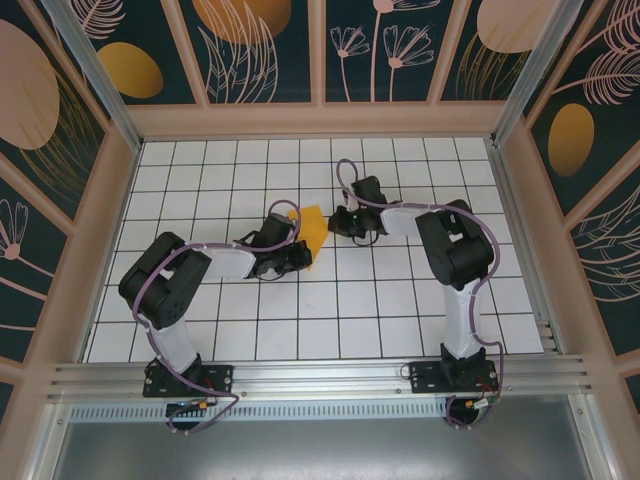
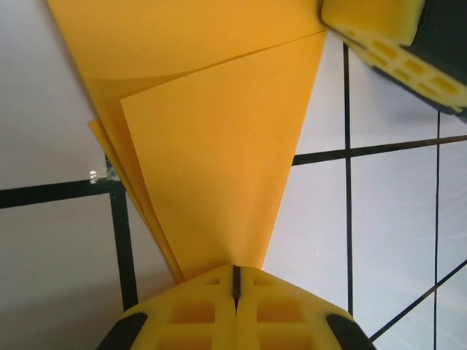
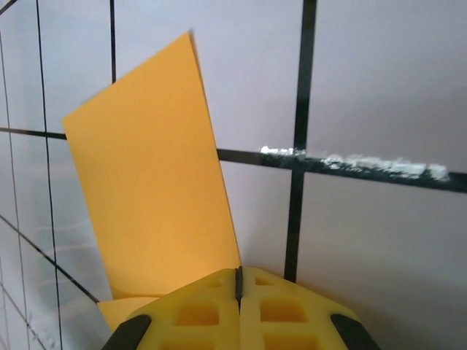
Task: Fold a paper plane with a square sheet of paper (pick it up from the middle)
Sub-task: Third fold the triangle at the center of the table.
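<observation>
The square sheet of paper (image 1: pixel 310 230) is folded into a layered orange-yellow wedge that lies nearly flat on the white grid table (image 1: pixel 330 345) between my two grippers. In the left wrist view the paper (image 2: pixel 219 160) narrows to a point that runs into the closed seam of my left gripper (image 2: pixel 235 268), which is shut on it. My right gripper (image 3: pixel 237 270) is also shut, and the lower corner of a flap of the paper (image 3: pixel 153 189) ends at its tips. From above, the left gripper (image 1: pixel 298 250) sits just below-left of the paper and the right gripper (image 1: pixel 332 222) just right of it.
Wooden-framed painted wall panels (image 1: pixel 330 120) enclose the table at the back and both sides. An aluminium rail (image 1: pixel 320 375) runs along the near edge with both arm bases on it. The right gripper's yellow fingers (image 2: pixel 379 36) reach the paper's top right corner in the left wrist view.
</observation>
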